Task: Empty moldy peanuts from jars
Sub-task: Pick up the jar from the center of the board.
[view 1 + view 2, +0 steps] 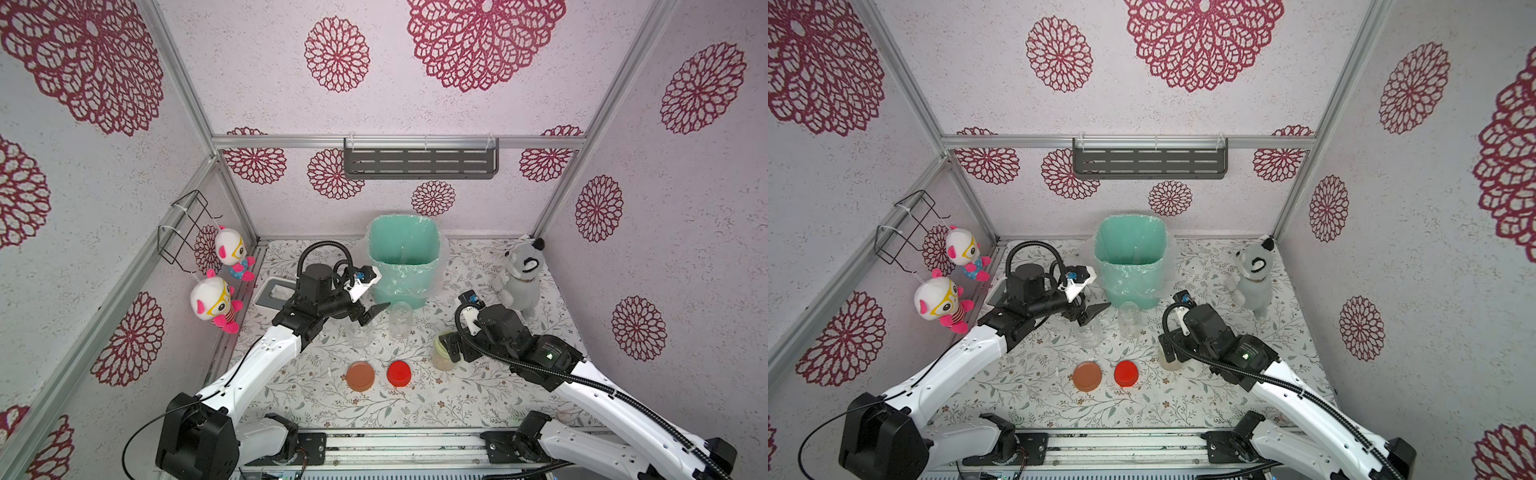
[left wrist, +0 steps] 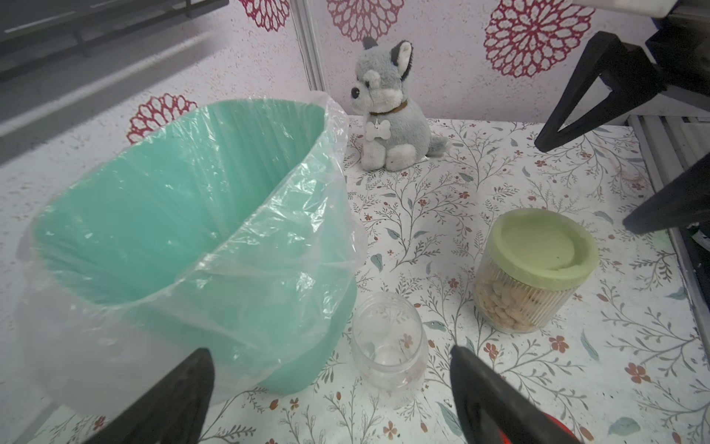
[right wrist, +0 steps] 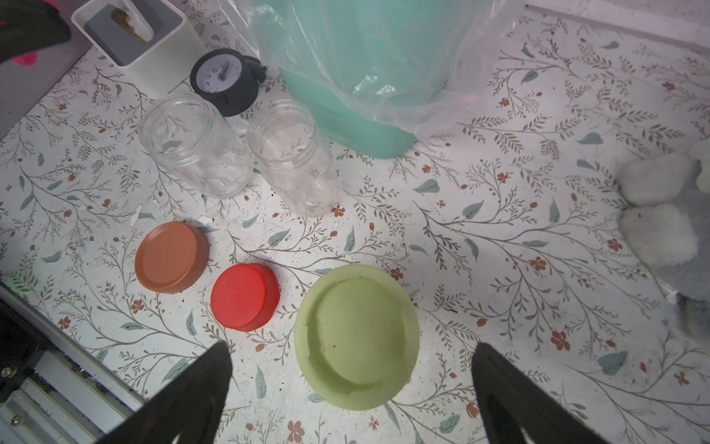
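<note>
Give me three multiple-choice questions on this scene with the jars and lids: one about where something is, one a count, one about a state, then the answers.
1. Where is the red lid?
A. on the table beside the brown lid
B. screwed on a jar
C. stacked on the brown lid

2. How many jars have no lid on?
A. one
B. two
C. three

3. What state is the jar with the green lid in?
A. empty
B. upright, closed, with peanuts inside
C. lying on its side

Answers:
1 A: both lids lie flat, side by side on the table.
2 B: two clear jars stand open and the third has its lid on.
3 B: nuts show through its wall under the lid.
</note>
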`<state>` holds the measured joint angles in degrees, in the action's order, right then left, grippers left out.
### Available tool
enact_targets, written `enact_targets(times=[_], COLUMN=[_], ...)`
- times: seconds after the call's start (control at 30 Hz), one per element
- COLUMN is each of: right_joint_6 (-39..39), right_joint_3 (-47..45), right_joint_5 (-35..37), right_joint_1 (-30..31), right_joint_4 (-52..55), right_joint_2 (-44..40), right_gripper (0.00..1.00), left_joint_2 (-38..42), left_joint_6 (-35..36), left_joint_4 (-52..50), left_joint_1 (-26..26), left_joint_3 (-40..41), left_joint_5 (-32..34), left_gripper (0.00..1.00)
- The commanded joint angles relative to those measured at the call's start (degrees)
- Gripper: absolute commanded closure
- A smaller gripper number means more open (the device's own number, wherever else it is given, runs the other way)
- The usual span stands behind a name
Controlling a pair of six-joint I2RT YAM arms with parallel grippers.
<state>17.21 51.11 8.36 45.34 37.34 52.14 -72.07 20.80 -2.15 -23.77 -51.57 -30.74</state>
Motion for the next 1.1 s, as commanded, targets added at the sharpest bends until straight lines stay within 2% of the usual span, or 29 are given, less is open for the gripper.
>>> enact_targets(times=[0.0,0.2,0.6,1.07], right_joint_6=[3.44,3.66,2.50,1.59], right_joint_3=[-0.72,-1.42,-1.90,-0.99], right_joint_5=[-0.44,0.74,-1.32,-3.25], right_joint_1=[-0.25,-0.43,-0.96,-1.13], right_joint_4=[0.35,0.42,-4.11,-1.78], right_joint_2=[-0.35,2.54,8.14,14.00], right_gripper=[0.01,0.01,0.01,0.02], left_joint_2=[-1.43,-2.76,-2.64,-2.45], left_joint_6=[0.58,0.98,1.70,2.32], left_joint_4=[1.69,1.49,0.93,0.31], left_joint_1=[-1.22,-2.34,-2.58,-2.76], left_joint_3=[0.64,0.82,0.77,0.74], left_joint_5=[-0.33,0.41,0.85,1.38], left_gripper=[0.03,0.03,0.03,0.03])
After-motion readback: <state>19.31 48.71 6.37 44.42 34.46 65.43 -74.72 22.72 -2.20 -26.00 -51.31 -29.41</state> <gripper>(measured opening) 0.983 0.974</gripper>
